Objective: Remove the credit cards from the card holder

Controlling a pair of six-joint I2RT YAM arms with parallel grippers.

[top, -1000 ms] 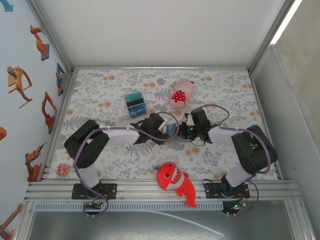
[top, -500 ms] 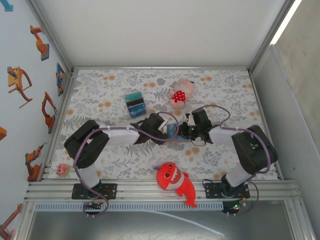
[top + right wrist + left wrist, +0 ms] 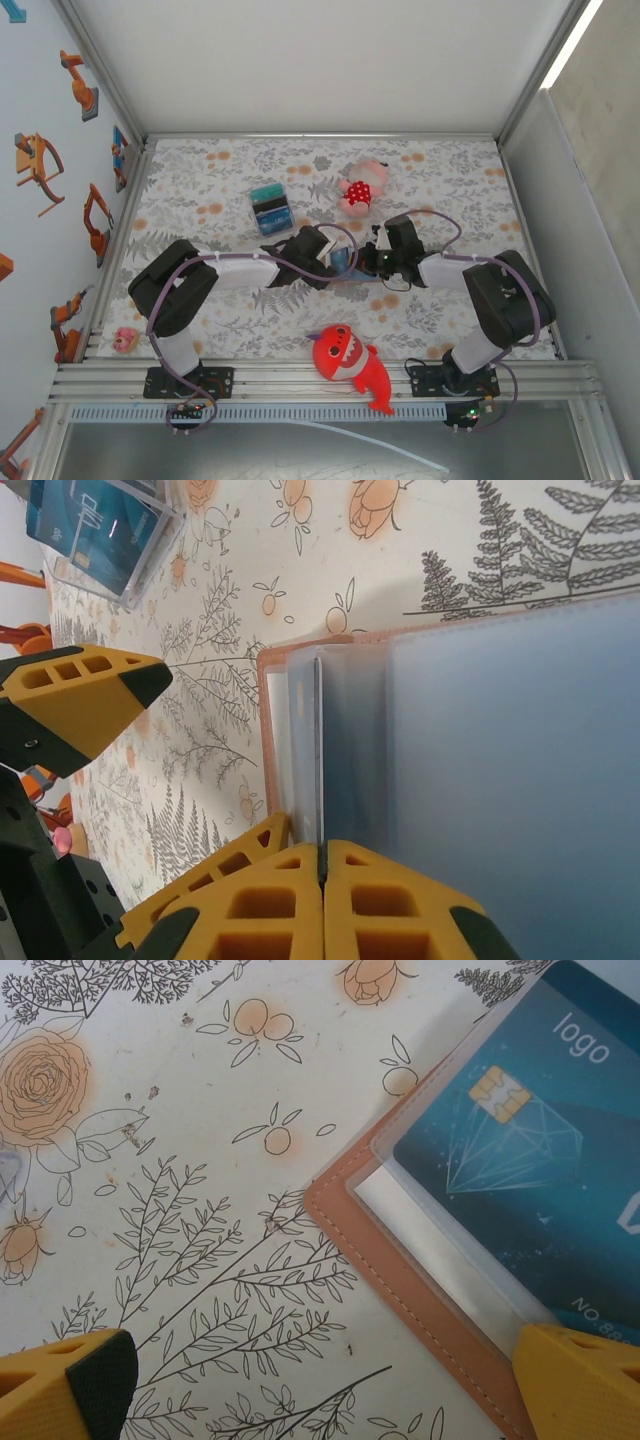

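Observation:
The tan card holder (image 3: 420,1290) lies open on the flowered table between both grippers (image 3: 352,272). Under its clear sleeve sits a teal credit card (image 3: 520,1150) with a gold chip and the word "logo". My left gripper (image 3: 325,1385) is open wide; one fingertip (image 3: 70,1385) is over the bare cloth and the other (image 3: 580,1380) is over the holder's edge. My right gripper (image 3: 321,865) is shut on a thin leaf (image 3: 319,750) standing up from the holder, seen edge-on. Whether that leaf is a card or a sleeve, I cannot tell. A frosted blue-grey sleeve (image 3: 500,770) lies beside it.
A teal, black and blue striped block (image 3: 270,208) sits behind the left gripper (image 3: 335,262). A pink plush (image 3: 360,187) lies behind the right gripper (image 3: 368,262), and a red shark plush (image 3: 350,365) near the front edge. A small pink toy (image 3: 125,339) rests at the front left.

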